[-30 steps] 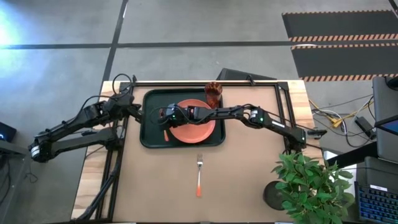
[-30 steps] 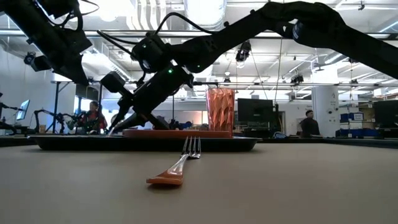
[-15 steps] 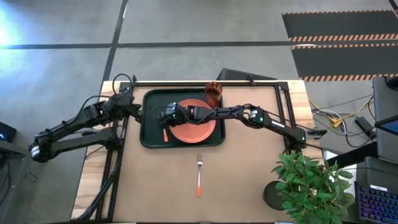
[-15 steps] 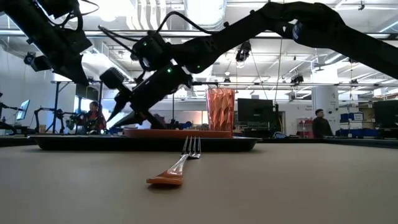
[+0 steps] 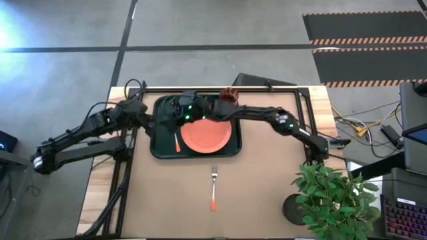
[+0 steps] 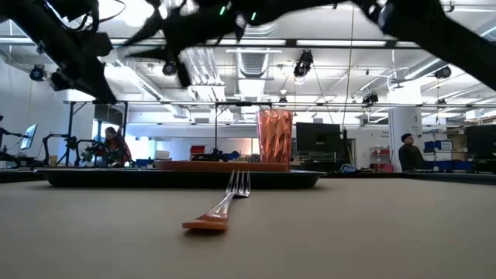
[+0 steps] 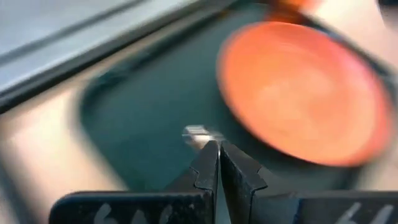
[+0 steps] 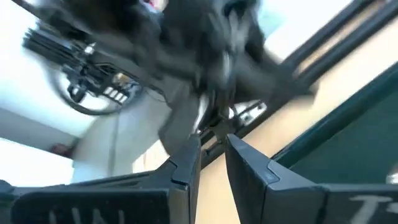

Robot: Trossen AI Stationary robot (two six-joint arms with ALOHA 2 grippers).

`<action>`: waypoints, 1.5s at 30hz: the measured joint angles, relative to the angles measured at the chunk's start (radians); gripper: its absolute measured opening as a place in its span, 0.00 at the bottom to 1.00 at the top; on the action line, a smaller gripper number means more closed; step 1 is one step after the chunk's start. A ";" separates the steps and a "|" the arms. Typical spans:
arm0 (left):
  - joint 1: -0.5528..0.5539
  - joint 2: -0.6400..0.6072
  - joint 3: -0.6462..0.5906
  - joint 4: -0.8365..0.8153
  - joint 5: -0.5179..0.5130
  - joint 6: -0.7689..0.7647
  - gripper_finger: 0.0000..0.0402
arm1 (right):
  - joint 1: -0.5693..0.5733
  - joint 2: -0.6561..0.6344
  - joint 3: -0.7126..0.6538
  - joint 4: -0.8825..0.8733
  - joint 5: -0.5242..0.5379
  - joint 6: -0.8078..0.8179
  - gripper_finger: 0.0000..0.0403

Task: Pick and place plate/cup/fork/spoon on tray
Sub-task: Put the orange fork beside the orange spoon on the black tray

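Since a second ago the right pincer has lifted off the plate's left edge and swung toward the tray's far left corner; in the low view it has risen from just above the tray to the top of the frame. It now hangs over the far left part of the tray, and its own wrist view shows the two fingers slightly parted with nothing between them, so it is released.

The left pincer is moving at the tray's left rim, its arm stretching off the tabletop's left side; its wrist view shows the fingers clenched together on nothing.

The spoon lies on the tray floor just left of the plate, handle toward the near edge. The plate rests flat in the middle-right of the tray. The cup stands upright at the tray's far right corner; whether it sits inside the rim or just beyond it I cannot tell. The fork lies on the bare tabletop in front of the tray, well apart from it, tines pointing toward the tray. A potted plant stands at the near right corner.
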 joint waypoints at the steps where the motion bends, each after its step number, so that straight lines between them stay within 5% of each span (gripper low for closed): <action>1: -0.003 -0.005 0.000 0.014 0.065 0.029 0.00 | 0.004 -0.033 0.002 -0.044 0.023 -0.033 0.16; 4: -0.031 -0.012 -0.001 0.024 0.179 0.074 0.00 | 0.015 -0.128 0.003 -0.176 0.117 -0.127 0.16; 10: -0.145 -0.005 -0.001 0.024 0.183 0.073 0.00 | 0.049 -0.320 0.002 -0.342 0.333 -0.248 0.16; 15: -0.332 0.032 0.013 0.024 0.194 -0.025 0.00 | 0.074 -0.436 0.002 -0.376 0.409 -0.298 0.16; 24: -0.733 0.258 0.113 0.111 -0.045 -0.198 0.00 | 0.079 -0.512 0.000 -0.449 0.408 -0.322 0.16; 32: -0.939 0.559 0.229 0.143 -0.307 -0.655 0.00 | 0.070 -0.541 0.000 -0.563 0.404 -0.427 0.16; 38: -1.016 0.825 0.395 0.169 -0.478 -0.987 0.00 | 0.070 -0.595 0.000 -0.634 0.332 -0.518 0.16; 45: -1.014 1.143 0.629 0.147 -0.456 -1.115 0.00 | 0.071 -0.698 0.000 -0.705 0.262 -0.520 0.16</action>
